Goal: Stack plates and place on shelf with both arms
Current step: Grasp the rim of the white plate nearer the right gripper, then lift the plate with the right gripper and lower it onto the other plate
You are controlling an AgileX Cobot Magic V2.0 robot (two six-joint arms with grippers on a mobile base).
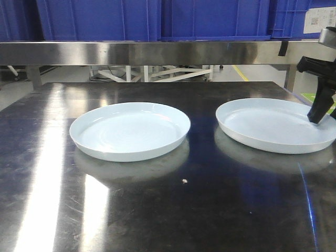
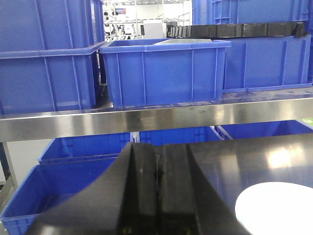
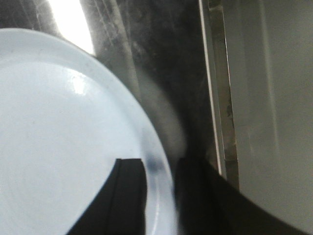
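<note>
Dark, mirror-bright steel forms the counter that fills the lower part of the front view, streaked with white glare at the left. Across the top of that frame runs the shelf, its brushed steel front rail level, with blue crates standing on it. One crate at the upper right carries a small white sticker. I cannot read it, and no other writing is legible to me.

My right gripper shows at the right edge of the front view, black, slanting down from the upper right to the far right rim of the right plate. On the right wrist view its two fingers stand either side of that rim, one over the plate's floor, the other outside over the counter. The rim fills most of the gap, and through the blur I cannot tell whether the pads are pinching it. The plate lies flat on the counter.

My left gripper is clenched, fingers pressed together with nothing between them, and points at the shelf rail and crates.

The left plate lies left of centre on the counter, apart from the right plate. Both are round, shallow, glossy pale bluish-white and plain, with low upright rims, each mirrored in the steel.
</note>
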